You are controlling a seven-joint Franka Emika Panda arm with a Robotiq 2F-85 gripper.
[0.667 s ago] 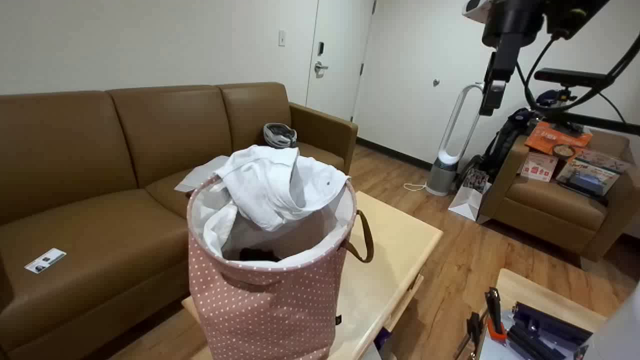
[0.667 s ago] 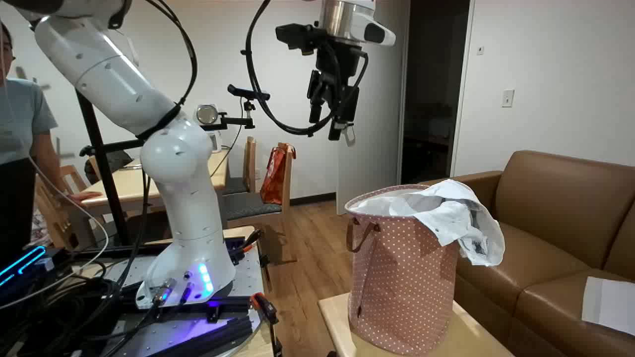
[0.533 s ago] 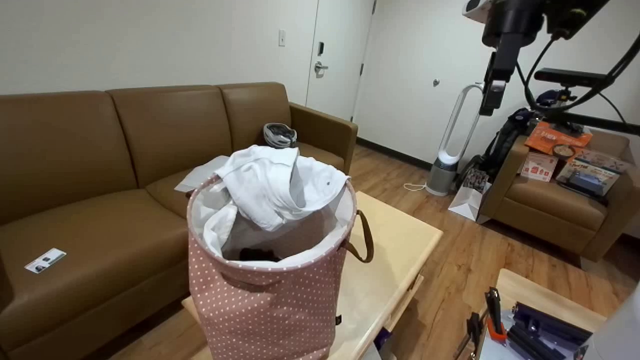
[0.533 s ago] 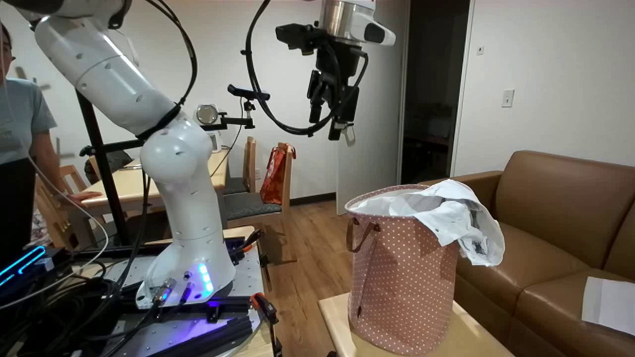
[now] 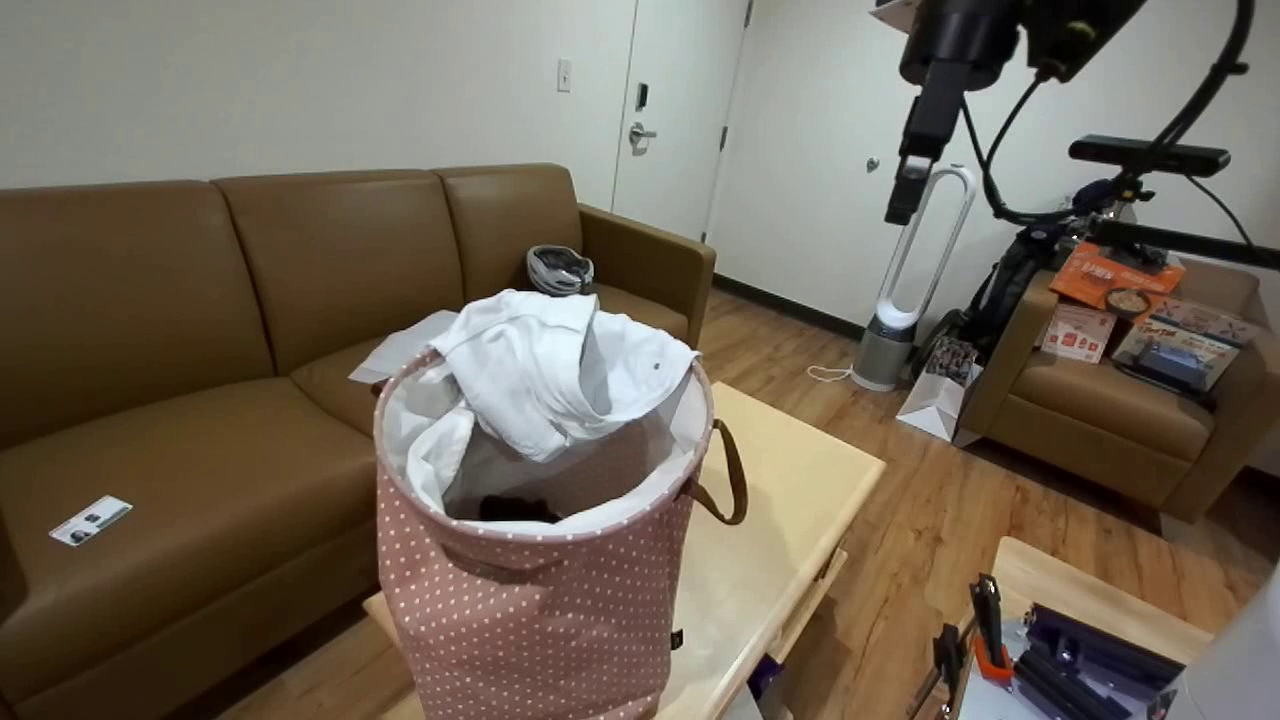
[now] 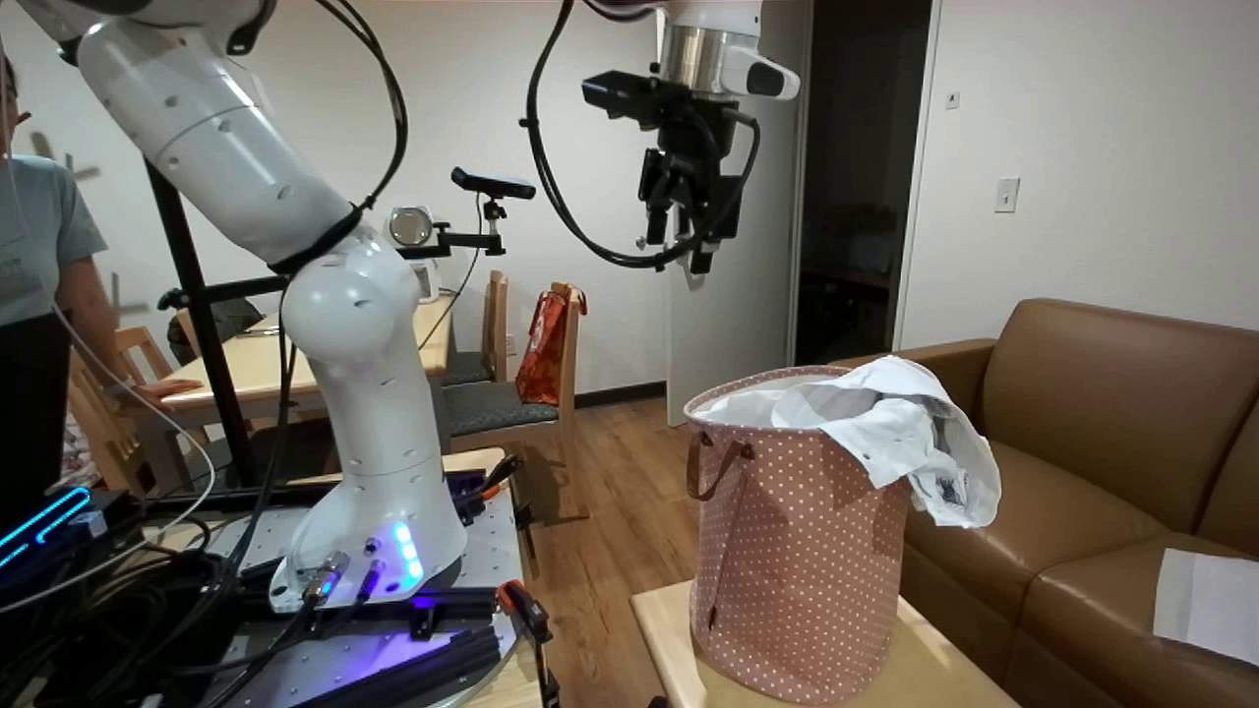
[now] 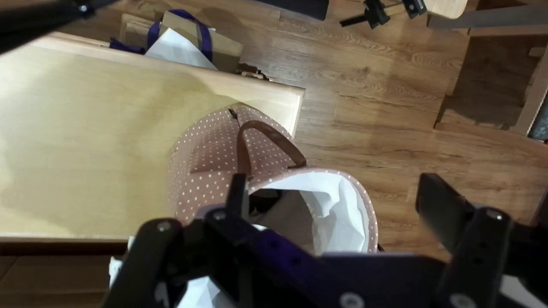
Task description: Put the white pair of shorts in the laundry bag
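The white shorts lie bunched over the rim of the laundry bag, partly in its mouth and partly hanging down outside it on the side toward the brown sofa. The bag is pink with white dots, lined in white, and has a brown handle; deeper in it lies something dark, too dim to name. It stands upright on a pale wooden surface. The pincer hangs higher up, well apart from the shorts, its fingers spread wide, and in the wrist view the bag's mouth shows between them. On the sofa lie a sheet of paper and, well apart from it, a small card. Beyond, a tall fan stands on the wood floor near an armchair with packages on it. Cut off by the edge of an exterior view, a person stands near the white arm
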